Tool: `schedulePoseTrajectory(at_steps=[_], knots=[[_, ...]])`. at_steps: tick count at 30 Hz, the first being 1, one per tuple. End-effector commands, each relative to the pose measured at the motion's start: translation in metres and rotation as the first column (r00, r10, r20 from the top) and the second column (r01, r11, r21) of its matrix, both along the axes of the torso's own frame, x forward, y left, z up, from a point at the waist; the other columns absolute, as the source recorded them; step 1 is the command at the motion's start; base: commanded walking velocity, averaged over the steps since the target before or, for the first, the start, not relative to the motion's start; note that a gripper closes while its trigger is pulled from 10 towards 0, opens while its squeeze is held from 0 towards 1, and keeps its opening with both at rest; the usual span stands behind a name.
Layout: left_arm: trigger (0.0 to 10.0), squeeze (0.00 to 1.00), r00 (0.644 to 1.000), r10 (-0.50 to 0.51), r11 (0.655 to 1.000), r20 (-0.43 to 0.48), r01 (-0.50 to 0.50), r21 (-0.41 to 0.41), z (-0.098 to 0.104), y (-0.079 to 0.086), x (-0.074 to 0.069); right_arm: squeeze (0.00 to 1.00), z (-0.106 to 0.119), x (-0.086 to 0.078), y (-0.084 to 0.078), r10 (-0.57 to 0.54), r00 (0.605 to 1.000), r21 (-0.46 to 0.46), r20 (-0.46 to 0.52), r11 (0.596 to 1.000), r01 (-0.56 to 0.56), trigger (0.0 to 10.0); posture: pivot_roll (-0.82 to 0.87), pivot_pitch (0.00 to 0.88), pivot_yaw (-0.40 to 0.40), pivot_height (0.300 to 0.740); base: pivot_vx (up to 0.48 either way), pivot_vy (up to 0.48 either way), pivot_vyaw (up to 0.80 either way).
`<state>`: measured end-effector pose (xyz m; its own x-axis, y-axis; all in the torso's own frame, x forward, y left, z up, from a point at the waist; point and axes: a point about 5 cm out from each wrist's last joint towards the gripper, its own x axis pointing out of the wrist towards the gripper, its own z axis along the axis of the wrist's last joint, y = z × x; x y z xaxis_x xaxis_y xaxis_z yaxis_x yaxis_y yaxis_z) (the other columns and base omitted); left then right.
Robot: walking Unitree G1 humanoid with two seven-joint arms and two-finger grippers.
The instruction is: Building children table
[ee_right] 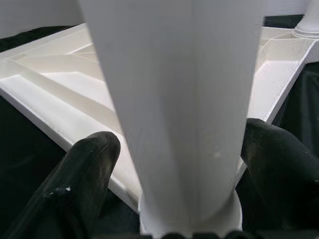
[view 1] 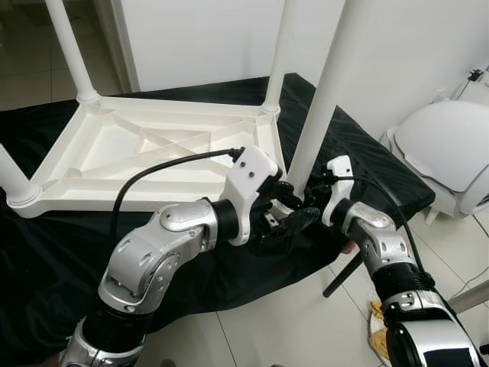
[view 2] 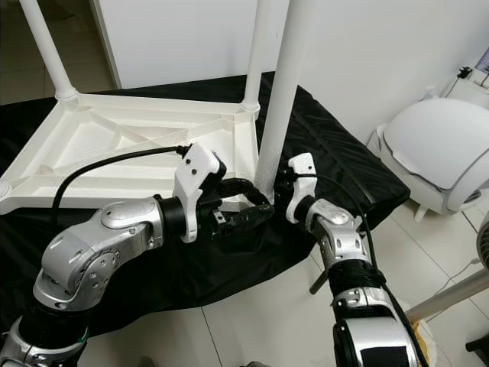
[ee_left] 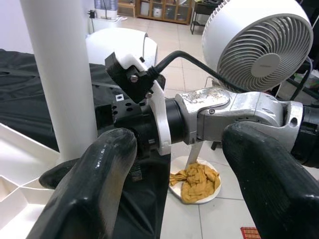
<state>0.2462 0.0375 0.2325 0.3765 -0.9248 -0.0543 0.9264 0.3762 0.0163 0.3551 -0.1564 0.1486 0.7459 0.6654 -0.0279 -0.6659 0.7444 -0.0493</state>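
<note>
Now my right gripper (ee_right: 174, 174) straddles the table leg (view 1: 321, 107) low at its corner socket, fingers (ee_right: 82, 174) spread either side; my left gripper (ee_left: 174, 189) hovers open beside it. Risk: leg tilts, unseats from upturned tabletop (view 1: 99, 145) if pushed sideways.

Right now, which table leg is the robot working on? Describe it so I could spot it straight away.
Find the white plastic tabletop lying upside down on the black cloth. At its corner nearest the robot stands a tall white round leg. Unlike the other legs, this one has the right hand straddling its base, with the left hand beside it.
</note>
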Motion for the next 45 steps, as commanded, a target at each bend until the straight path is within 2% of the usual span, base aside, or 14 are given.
schedulePoseTrajectory(at_steps=[1, 6, 7, 8, 9, 19, 24, 28, 34, 41, 42, 43, 44, 45], knots=[[10.0, 0.00, 1.000, 0.007, 1.000, 0.008, -0.007, -0.001, 0.001, -0.002, -0.001, 0.00, -0.001, 0.001, 0.002, 0.006, 1.000, -0.021, 0.007, 1.000, -0.006, 10.0, -0.04, 0.005, -0.048, 0.740, 0.000, 0.000, 0.00], [10.0, 0.00, 1.000, 0.009, 1.000, 0.009, -0.009, 0.000, 0.001, -0.001, -0.001, 0.00, -0.001, 0.006, 0.011, 0.048, 0.999, -0.049, 0.013, 0.998, -0.048, 10.0, -0.04, 0.012, -0.048, 0.740, 0.000, 0.000, 0.00], [10.0, 0.00, 1.000, 0.010, 1.000, 0.010, -0.010, 0.000, 0.002, -0.001, -0.001, 0.00, -0.003, 0.005, 0.012, 0.063, 0.998, -0.060, 0.006, 0.996, -0.063, 3.1, -0.04, 0.016, -0.047, 0.740, 0.000, 0.000, 0.00], [10.0, 0.00, 1.000, 0.010, 1.000, 0.010, -0.010, 0.000, 0.002, -0.001, -0.001, 0.00, -0.003, 0.005, 0.012, 0.063, 0.998, -0.060, 0.006, 0.996, -0.063, 3.1, -0.04, 0.016, -0.047, 0.740, 0.000, 0.000, 0.00], [10.0, 0.00, 1.000, 0.012, 1.000, 0.011, -0.011, 0.000, 0.002, -0.001, -0.001, 0.00, -0.006, 0.004, 0.012, 0.079, 0.997, -0.070, -0.003, 0.994, -0.079, 0.0, -0.03, 0.022, -0.048, 0.740, 0.000, 0.000, 0.00], [10.0, 0.00, 1.000, 0.025, 1.000, 0.011, -0.024, -0.008, 0.004, -0.001, 0.000, 0.00, -0.015, -0.001, 0.008, 0.120, 0.992, -0.079, -0.027, 0.989, -0.122, 0.0, -0.04, 0.034, -0.051, 0.740, 0.000, 0.000, 0.00], [10.0, 0.00, 1.000, 0.028, 1.000, 0.012, -0.028, -0.011, 0.004, -0.001, 0.000, 0.00, -0.014, -0.002, 0.010, 0.049, 0.999, 0.012, -0.022, 0.999, -0.049, 0.0, -0.04, 0.039, -0.056, 0.740, 0.000, 0.000, 0.00], [10.0, 0.00, 1.000, 0.029, 1.000, 0.012, -0.029, -0.012, 0.004, -0.001, 0.000, 0.00, -0.014, -0.002, 0.011, 0.025, 0.999, 0.026, -0.024, 0.999, -0.024, 0.0, -0.04, 0.039, -0.056, 0.740, 0.000, 0.000, 0.00], [10.0, 0.00, 0.999, 0.052, 0.999, 0.007, -0.052, -0.012, 0.002, 0.003, 0.004, 0.00, -0.014, -0.005, 0.014, -0.181, 0.983, 0.097, -0.021, 0.978, 0.182, 0.0, -0.05, 0.045, -0.059, 0.740, 0.000, 0.000, 0.00], [10.0, 0.00, 0.999, 0.039, 0.999, 0.001, -0.039, -0.016, 0.002, 0.001, 0.002, 0.00, -0.014, -0.010, 0.019, -0.250, 0.967, 0.129, -0.040, 0.959, 0.253, 0.0, -0.05, 0.046, -0.058, 0.740, 0.000, 0.000, 0.00], [10.0, 0.00, 1.000, 0.030, 0.999, -0.003, -0.030, -0.017, 0.001, -0.001, 0.000, 0.00, -0.015, -0.012, 0.023, -0.308, 0.949, 0.147, -0.064, 0.938, 0.315, 0.0, -0.06, 0.048, -0.056, 0.740, 0.000, 0.000, 0.00], [10.0, 0.00, 1.000, 0.019, 1.000, -0.009, -0.020, -0.019, 0.000, -0.004, -0.002, 0.00, -0.014, -0.017, 0.029, -0.433, 0.896, 0.169, -0.101, 0.880, 0.444, 0.0, -0.06, 0.047, -0.054, 0.740, 0.000, 0.000, 0.00], [10.0, 0.00, 1.000, 0.019, 1.000, -0.009, -0.020, -0.019, 0.000, -0.004, -0.002, 0.00, -0.014, -0.017, 0.029, -0.433, 0.896, 0.169, -0.101, 0.880, 0.444, 0.0, -0.06, 0.047, -0.054, 0.740, 0.000, 0.000, 0.00], [10.0, 0.00, 1.000, 0.014, 1.000, -0.010, -0.014, -0.021, 0.000, -0.004, -0.002, 0.00, -0.014, -0.019, 0.034, -0.474, 0.873, 0.178, -0.115, 0.855, 0.487, 0.0, -0.06, 0.046, -0.053, 0.740, 0.000, 0.000, 0.00]])
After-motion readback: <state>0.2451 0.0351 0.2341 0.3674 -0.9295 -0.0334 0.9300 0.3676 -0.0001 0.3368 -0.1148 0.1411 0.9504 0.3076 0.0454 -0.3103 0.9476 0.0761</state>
